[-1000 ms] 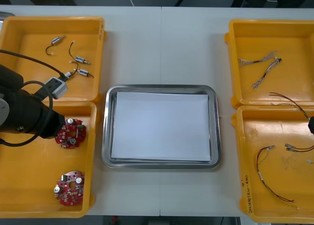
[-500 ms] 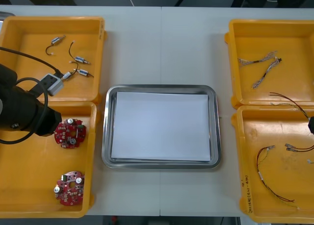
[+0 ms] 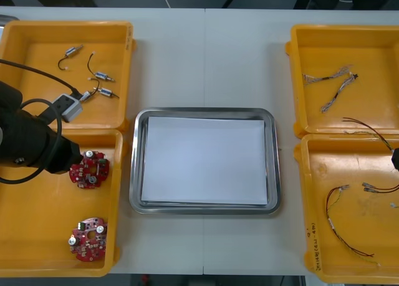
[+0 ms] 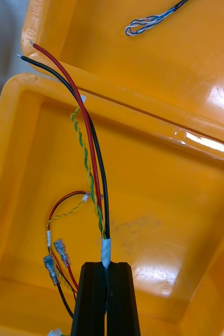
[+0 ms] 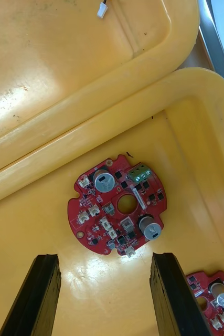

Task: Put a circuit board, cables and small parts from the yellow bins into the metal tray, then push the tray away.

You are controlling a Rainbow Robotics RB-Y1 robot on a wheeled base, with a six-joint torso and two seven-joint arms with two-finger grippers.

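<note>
- The left gripper (image 5: 105, 257) hangs over the near left bin (image 3: 37, 248) with its fingers (image 5: 43, 294) spread wide. A circuit board (image 5: 117, 205) sits just ahead of them, so it looks lined up to drop 1 finger on each side of it.
- That board lies flat on the bin floor, near the wall shared with the far left bin (image 3: 37, 43) and toward the tray side. A 2nd board (image 3: 87, 230) lies closer to the robot, apart from it, so there's no crowding.
- The right gripper (image 4: 106, 264) is pinched tight on the taped end of a cable (image 4: 94, 173), which has red and black wires plus a twisted green-yellow strand. It's over the near right bin (image 3: 349, 161). The cable's free ends cross the rim toward the far right bin (image 3: 374, 49).
- The tray (image 3: 202, 111) sits between the bins, white inside with nothing in it yet. My guess is loading hasn't started.
- Room-wise, a bin wall stands between the board and the tray, so the board needs lifting clear first. Past the tray's far edge the table (image 3: 206, 55) is bare, so there's plenty of space for the push.
</note>
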